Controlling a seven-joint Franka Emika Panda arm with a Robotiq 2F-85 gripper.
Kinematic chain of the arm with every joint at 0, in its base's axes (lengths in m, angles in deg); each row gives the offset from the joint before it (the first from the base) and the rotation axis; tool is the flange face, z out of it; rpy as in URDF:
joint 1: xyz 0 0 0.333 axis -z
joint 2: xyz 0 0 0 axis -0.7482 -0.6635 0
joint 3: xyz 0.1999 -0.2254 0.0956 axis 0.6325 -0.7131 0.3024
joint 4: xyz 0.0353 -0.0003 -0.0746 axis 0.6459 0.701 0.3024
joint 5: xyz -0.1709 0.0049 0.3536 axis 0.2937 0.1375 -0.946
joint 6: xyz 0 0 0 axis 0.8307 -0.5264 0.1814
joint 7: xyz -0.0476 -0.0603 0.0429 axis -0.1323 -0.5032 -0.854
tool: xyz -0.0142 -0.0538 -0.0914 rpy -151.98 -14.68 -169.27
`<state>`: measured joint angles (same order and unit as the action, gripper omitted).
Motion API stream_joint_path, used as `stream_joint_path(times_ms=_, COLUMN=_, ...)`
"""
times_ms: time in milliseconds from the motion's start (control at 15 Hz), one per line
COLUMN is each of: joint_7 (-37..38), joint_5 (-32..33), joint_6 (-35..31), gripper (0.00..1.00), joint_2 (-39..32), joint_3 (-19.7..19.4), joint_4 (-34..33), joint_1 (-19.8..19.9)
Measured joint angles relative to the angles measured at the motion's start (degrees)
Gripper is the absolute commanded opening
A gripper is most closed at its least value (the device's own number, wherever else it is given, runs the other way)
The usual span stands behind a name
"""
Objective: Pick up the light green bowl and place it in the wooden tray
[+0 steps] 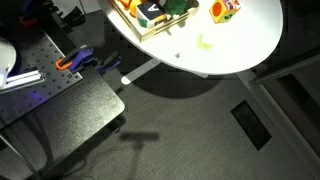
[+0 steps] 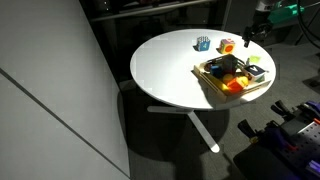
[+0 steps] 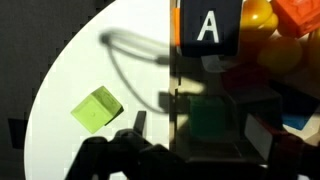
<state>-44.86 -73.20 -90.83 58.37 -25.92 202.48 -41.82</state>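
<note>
While the end effector (image 3: 122, 148) hangs well above the surface (image 3: 70, 60), opening unreadable, the bowl (image 3: 97, 108) lies just ahead-left in wrist view, with the tray (image 2: 207, 83) to the right.

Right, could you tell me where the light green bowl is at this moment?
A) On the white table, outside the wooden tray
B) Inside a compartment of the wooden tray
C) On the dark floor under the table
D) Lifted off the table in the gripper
A: the light green bowl lies on the bare white table, outside the rim of the wooden tray.
</note>
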Motion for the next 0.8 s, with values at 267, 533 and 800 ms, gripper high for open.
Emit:
stream_joint_path(times_ms=267, joint_7=0.0, joint_5=2.4, joint_6=-5.1, gripper=1.00, joint_2=-4.7, joint_3=-1.4, joint_4=-1.6, joint_1=0.7)
stream_joint_path(times_ms=533, joint_7=0.0, joint_5=3.8, joint_6=-9.6, gripper=1.00, joint_2=-9.1, joint_3=-3.1, joint_4=-3.5, joint_1=1.4)
stream_joint_path(times_ms=800, joint_7=0.0, joint_5=3.8, joint_6=-10.8, gripper=1.00, joint_2=-12.3, joint_3=-3.9, joint_4=-5.7, joint_1=2.4)
